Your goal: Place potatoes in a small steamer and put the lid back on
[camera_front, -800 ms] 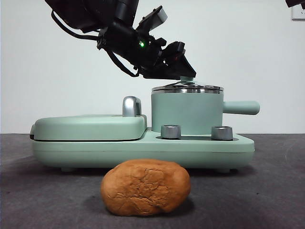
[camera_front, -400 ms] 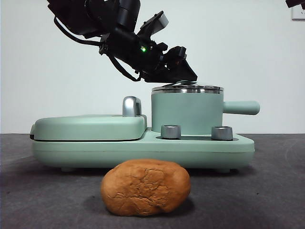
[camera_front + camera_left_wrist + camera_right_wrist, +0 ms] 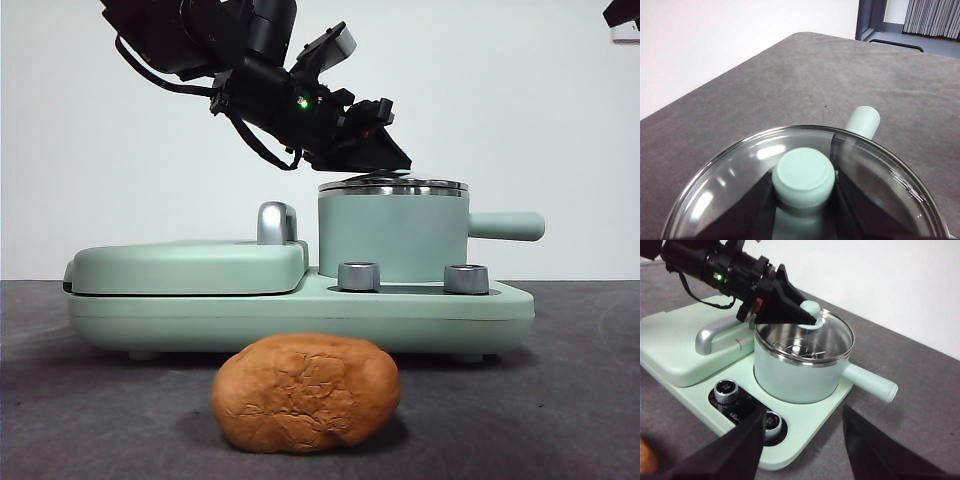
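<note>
The potato (image 3: 305, 392), orange-brown with cracked skin, lies on the dark table in front of the appliance; its edge shows as a sliver (image 3: 646, 455) in the right wrist view. The mint-green steamer (image 3: 392, 235) stands on the appliance base, its handle (image 3: 505, 225) pointing right. The glass lid (image 3: 735, 180) rests level on the pot's rim, and the steel rack inside the steamer (image 3: 795, 375) shows. My left gripper (image 3: 385, 160) is shut on the lid's green knob (image 3: 803, 172). My right gripper (image 3: 804, 412) hovers open in front of the appliance, holding nothing.
To the left of the pot on the green base (image 3: 300, 315) lies the flat grill cover (image 3: 185, 265) with its chrome handle (image 3: 277, 222). Two steel dials (image 3: 358, 276) (image 3: 466, 278) sit on the base in front of the pot. The right arm shows as a black tip (image 3: 622, 12).
The left gripper has closed in on the knob, which it now hides in the front view. The lid sits level. The potato has not moved.
</note>
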